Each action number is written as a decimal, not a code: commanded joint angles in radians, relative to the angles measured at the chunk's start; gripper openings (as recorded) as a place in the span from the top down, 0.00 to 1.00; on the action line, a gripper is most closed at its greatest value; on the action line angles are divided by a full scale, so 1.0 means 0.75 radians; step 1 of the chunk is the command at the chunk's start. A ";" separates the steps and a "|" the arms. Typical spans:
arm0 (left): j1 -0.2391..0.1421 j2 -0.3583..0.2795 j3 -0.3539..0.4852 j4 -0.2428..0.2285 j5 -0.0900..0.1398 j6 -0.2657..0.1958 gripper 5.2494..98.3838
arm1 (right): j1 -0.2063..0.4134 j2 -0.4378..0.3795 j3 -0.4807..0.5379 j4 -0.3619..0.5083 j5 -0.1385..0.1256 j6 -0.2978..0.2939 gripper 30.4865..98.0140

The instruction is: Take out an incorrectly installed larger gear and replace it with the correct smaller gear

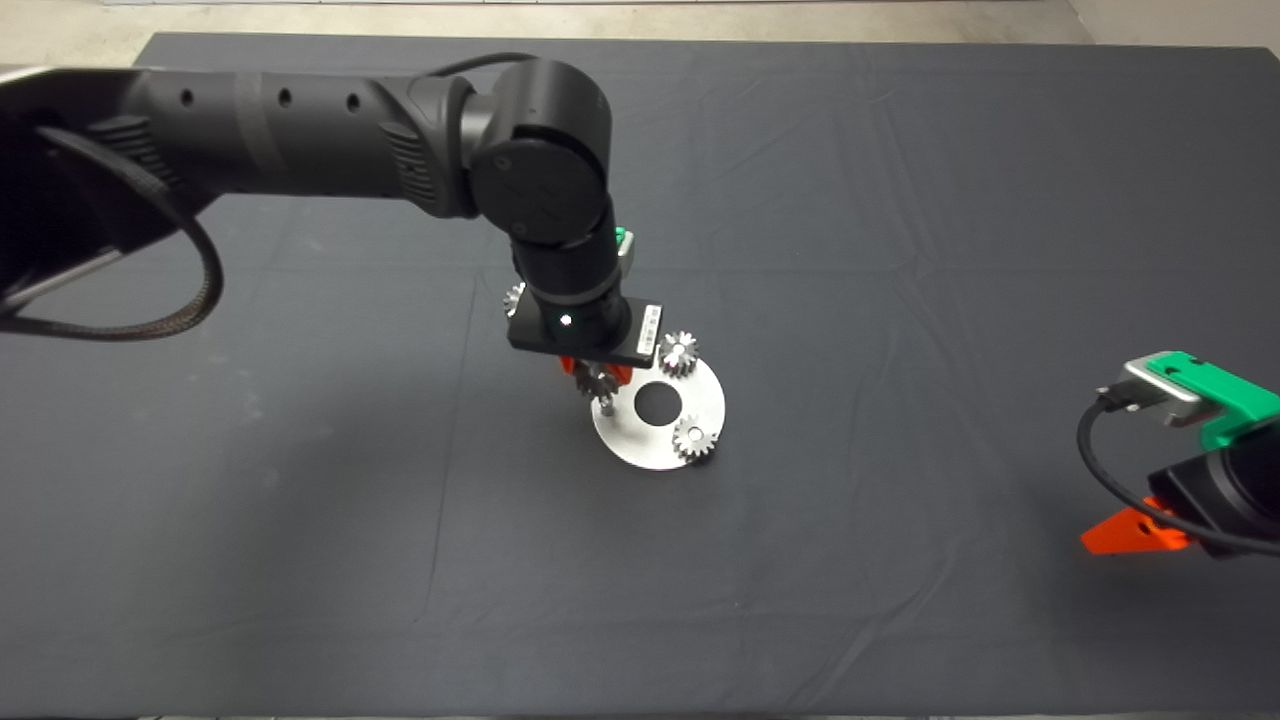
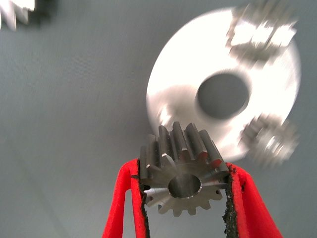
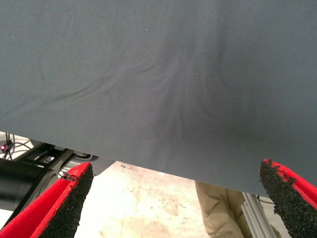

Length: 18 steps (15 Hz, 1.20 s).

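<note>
My left gripper (image 1: 597, 375) (image 2: 183, 168) is shut on a steel spur gear (image 2: 181, 178), pinched by its teeth between the red fingers. It hangs just above a bare peg (image 1: 606, 405) at the left rim of the round steel plate (image 1: 640, 450) (image 2: 178, 74). Two small gears (image 1: 680, 352) (image 1: 693, 437) sit on the plate's other pegs. Another steel gear (image 1: 514, 298) (image 2: 12, 12) lies on the mat beside the wrist, mostly hidden by it. I cannot tell by size which is the larger gear and which the smaller gear.
The plate has a big round hole (image 1: 657, 402) in its middle. My right gripper (image 1: 1135, 532) (image 3: 176, 173) waits open at the lower right edge of the mat. Its wrist view shows the mat's edge, bare floor and a person's leg (image 3: 218, 208).
</note>
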 commanded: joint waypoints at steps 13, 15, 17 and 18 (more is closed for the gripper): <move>0.105 -0.004 -0.028 0.184 0.018 -0.003 0.81 | 0.036 0.059 -0.052 0.014 -0.066 -0.071 0.14; 0.105 -0.005 -0.017 0.182 0.034 -0.005 0.82 | 0.036 0.059 -0.050 0.014 -0.066 -0.071 0.14; 0.106 -0.009 0.001 0.178 0.052 -0.005 0.81 | 0.036 0.059 -0.052 0.014 -0.066 -0.071 0.14; 0.107 -0.009 0.027 0.176 0.052 -0.007 0.81 | 0.036 0.059 -0.054 0.014 -0.066 -0.071 0.14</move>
